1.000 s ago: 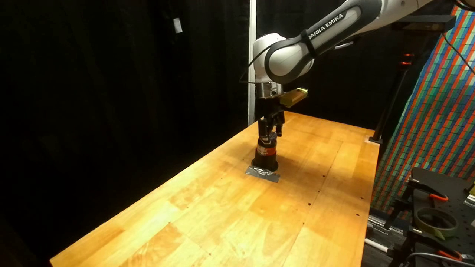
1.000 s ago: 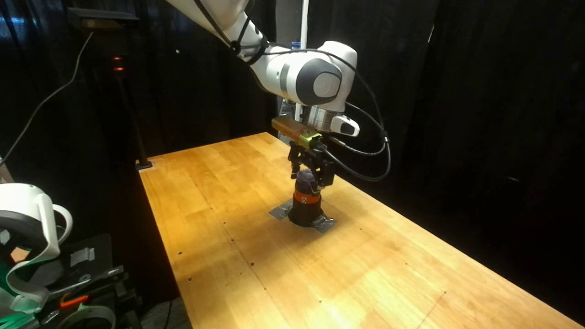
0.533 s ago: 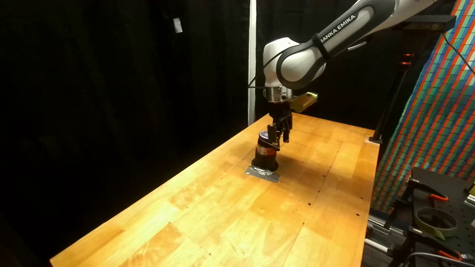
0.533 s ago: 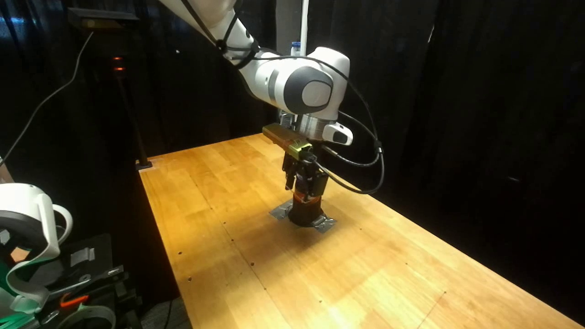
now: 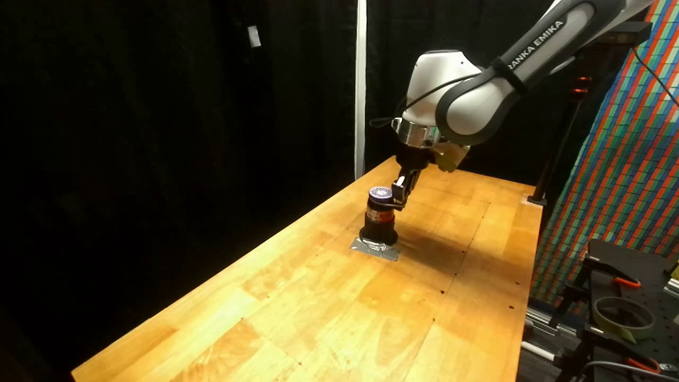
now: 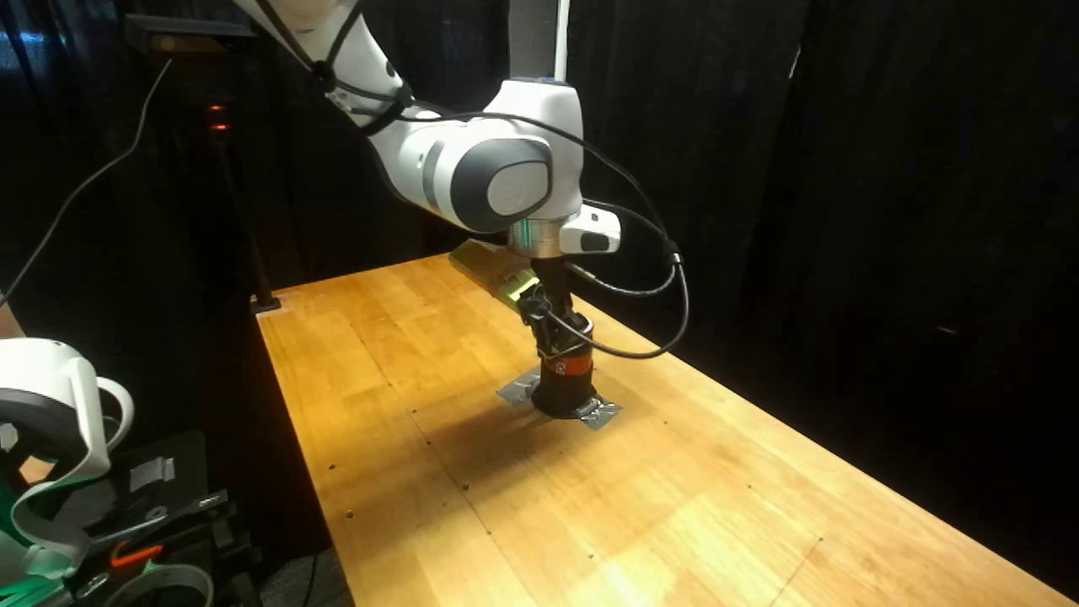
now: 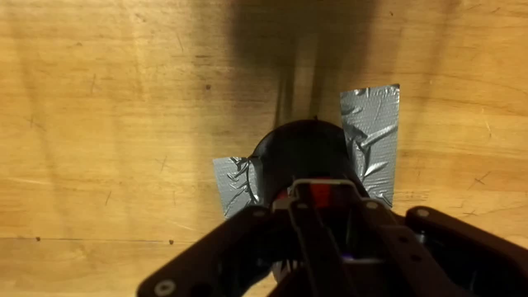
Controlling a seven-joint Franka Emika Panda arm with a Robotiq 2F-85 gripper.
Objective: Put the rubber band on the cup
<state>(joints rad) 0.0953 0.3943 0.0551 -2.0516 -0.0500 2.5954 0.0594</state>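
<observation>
Right beside and below the fingers (image 5: 400, 193), the cup (image 5: 380, 216) is stood upright on the counter (image 5: 329, 297), long axis vertical, patterned top turned up, its inside hidden! Those fingers are held slightly apart, the rubber band (image 7: 324, 180) stretched across their tips; whether the cup is fully encircled can't be told. Below, duct tape (image 7: 371, 136) is stuck at its foot.

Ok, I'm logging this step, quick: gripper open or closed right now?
Gripper: partly open, fingers apart, with the rubber band stretched across their tips.

The cup (image 5: 380, 228) is black with an orange-red stripe (image 5: 380, 215), its speckled top (image 5: 380, 193) perhaps purple.
</observation>
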